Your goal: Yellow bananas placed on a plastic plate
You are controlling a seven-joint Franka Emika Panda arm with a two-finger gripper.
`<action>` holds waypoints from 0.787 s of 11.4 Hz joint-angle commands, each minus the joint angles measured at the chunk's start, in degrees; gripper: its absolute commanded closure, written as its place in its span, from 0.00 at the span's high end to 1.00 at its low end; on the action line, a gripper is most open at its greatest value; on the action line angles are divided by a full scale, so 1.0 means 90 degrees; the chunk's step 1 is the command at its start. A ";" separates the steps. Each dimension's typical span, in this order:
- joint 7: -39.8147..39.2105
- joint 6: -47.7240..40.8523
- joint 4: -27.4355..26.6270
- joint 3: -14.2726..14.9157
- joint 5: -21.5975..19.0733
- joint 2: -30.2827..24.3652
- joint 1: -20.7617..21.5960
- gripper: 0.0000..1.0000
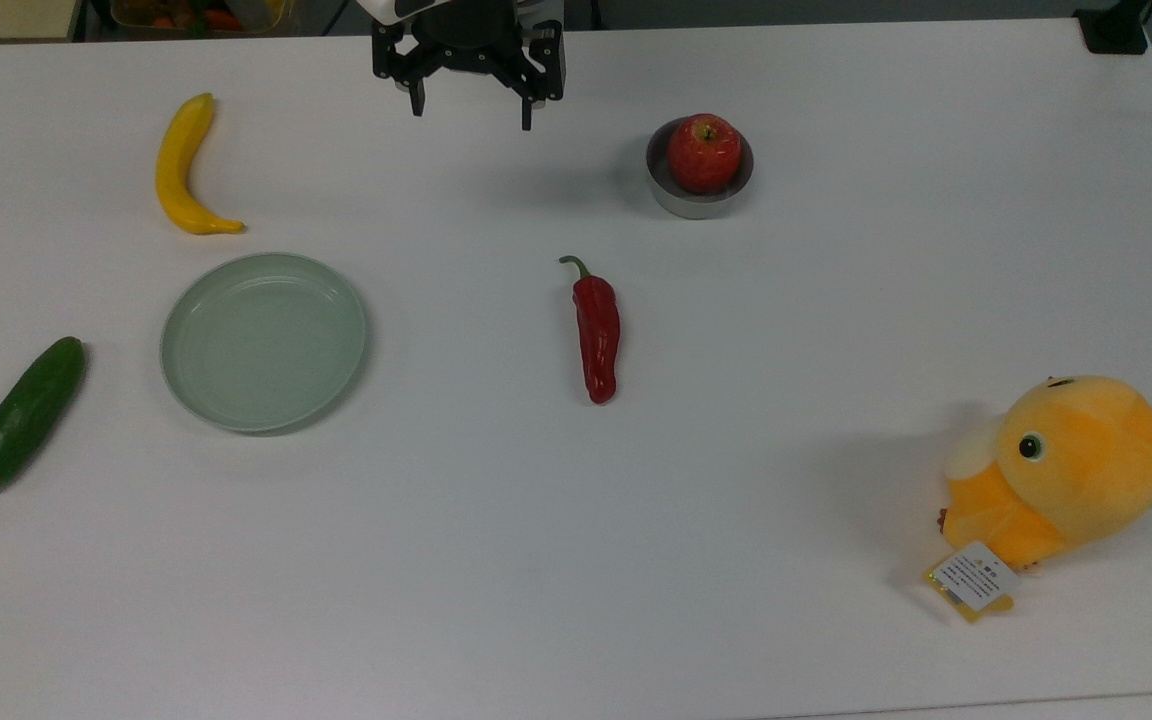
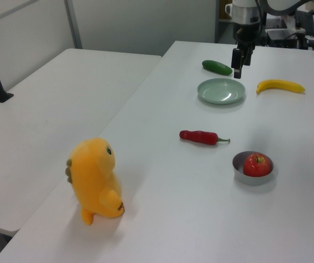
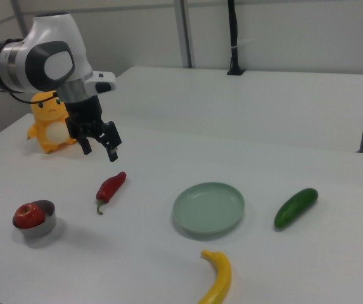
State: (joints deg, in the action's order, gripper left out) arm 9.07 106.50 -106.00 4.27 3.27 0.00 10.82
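Beside the plastic plate (image 1: 263,341): yellow banana (image 1: 183,168), likely light, stiff, smooth; best gripped across its thick middle. Pincer (image 1: 472,108) spread open, empty, well apart.

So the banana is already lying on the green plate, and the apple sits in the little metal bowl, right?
Not quite. The banana lies on the table beside the plate, apart from it; the top view shows this. The apple does sit in the little metal bowl.
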 commanded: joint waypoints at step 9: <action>-0.0578 -0.0134 -0.0088 -0.0025 -0.0441 -0.0069 -0.0059 1.00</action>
State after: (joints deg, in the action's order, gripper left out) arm 5.62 106.34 -106.01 4.27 0.58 0.00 10.68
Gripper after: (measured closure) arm 0.000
